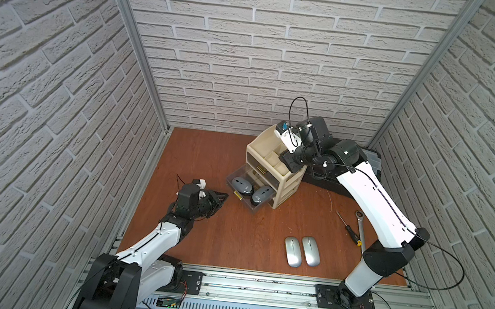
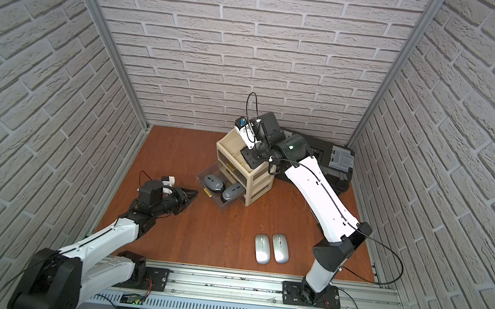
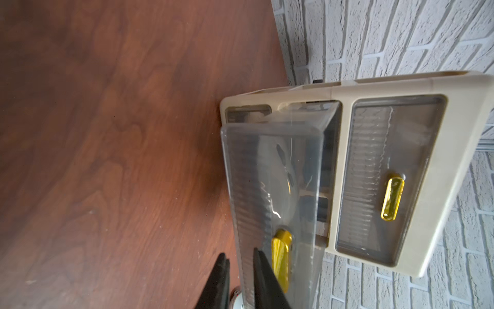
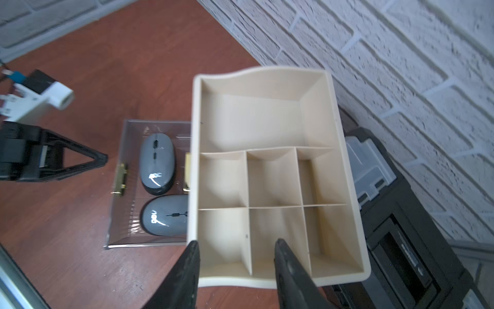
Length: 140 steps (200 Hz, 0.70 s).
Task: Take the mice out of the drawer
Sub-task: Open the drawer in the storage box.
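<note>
Two dark grey mice (image 1: 241, 185) lie side by side in the clear drawer (image 4: 121, 227), which stands pulled well out from the middle of the beige organizer (image 1: 291, 187). Two silver mice (image 1: 292, 252) already rest on the table (image 1: 200, 243), near and to the right.

In the right wrist view the grey mouse further right sits partly under the organizer's frame (one end hidden), so a claw coming straight down for it may strike the frame. The pair lie just beside each other, leaving little room for a finger between them. Their smooth-looking domed backs could also squirt out of flat jaws that close off-centre. The clear drawer walls stand close around them, and a finger catching one could drag the drawer further out or shift the organizer.

The left claw (image 1: 225, 194) hovers just left of the drawer's gold handle (image 1: 238, 195), its jaws a narrow slit apart and holding nothing. The right claw (image 4: 237, 242) hangs above the organizer's near edge, jaws wide and empty, so nothing braces the unit. Only the left arm points at the small drawer, but the two could clash if they reach in together
</note>
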### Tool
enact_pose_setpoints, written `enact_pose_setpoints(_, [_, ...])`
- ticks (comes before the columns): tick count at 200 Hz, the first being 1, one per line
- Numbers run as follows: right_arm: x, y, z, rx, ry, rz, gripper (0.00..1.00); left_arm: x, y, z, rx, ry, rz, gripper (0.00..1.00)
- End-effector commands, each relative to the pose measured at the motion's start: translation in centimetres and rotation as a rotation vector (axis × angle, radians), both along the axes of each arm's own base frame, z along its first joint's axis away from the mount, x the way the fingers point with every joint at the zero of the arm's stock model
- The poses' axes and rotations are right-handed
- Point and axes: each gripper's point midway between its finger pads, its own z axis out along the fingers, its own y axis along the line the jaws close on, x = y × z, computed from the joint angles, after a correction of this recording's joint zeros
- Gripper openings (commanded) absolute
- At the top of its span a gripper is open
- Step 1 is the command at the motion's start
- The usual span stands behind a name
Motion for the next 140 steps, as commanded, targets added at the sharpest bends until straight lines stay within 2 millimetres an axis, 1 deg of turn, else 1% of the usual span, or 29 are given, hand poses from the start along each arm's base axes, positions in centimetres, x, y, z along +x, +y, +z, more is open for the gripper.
enact_pose_setpoints(1, [-2.0,3.2,1.2,0.062,-0.010,0.114,0.46,-0.4,0.2,0.3,0.027,-0.007,-0.040,0.24])
enact_pose_setpoints(15, [-3.0,5.4,0.8,0.081,0.013,0.179,0.46,-0.3,0.3,0.2,0.037,-0.002,-0.041,0.24])
enact_pose_setpoints(29, [-3.5,7.3,-0.5,0.070,0.039,0.218,0.45,-0.2,0.4,-0.5,0.041,0.014,-0.034,0.24])
enact_pose_setpoints(63, [-2.9,10.1,-4.2,0.040,0.098,0.229,0.41,0.4,0.5,-1.3,0.035,0.003,-0.025,0.24])
enact_pose_setpoints(76, [-2.3,10.7,-5.7,0.026,0.112,0.222,0.41,0.9,0.5,-1.3,0.044,-0.017,-0.031,0.24])
enact_pose_setpoints(112, [-0.7,11.3,-9.5,-0.057,0.135,0.185,0.37,2.3,0.1,-2.3,0.044,-0.062,-0.042,0.24])
enact_pose_setpoints(129, [-0.2,11.6,-10.7,-0.077,0.146,0.185,0.35,3.0,0.0,-2.5,0.042,-0.087,-0.046,0.22])
enact_pose_setpoints(138, [-0.2,11.7,-10.8,-0.080,0.143,0.189,0.35,3.2,-0.1,-2.7,0.045,-0.098,-0.044,0.21])
enact_pose_setpoints(140, [0.0,11.9,-11.9,-0.096,0.160,0.190,0.35,3.2,-0.1,-2.8,0.046,-0.098,-0.046,0.20])
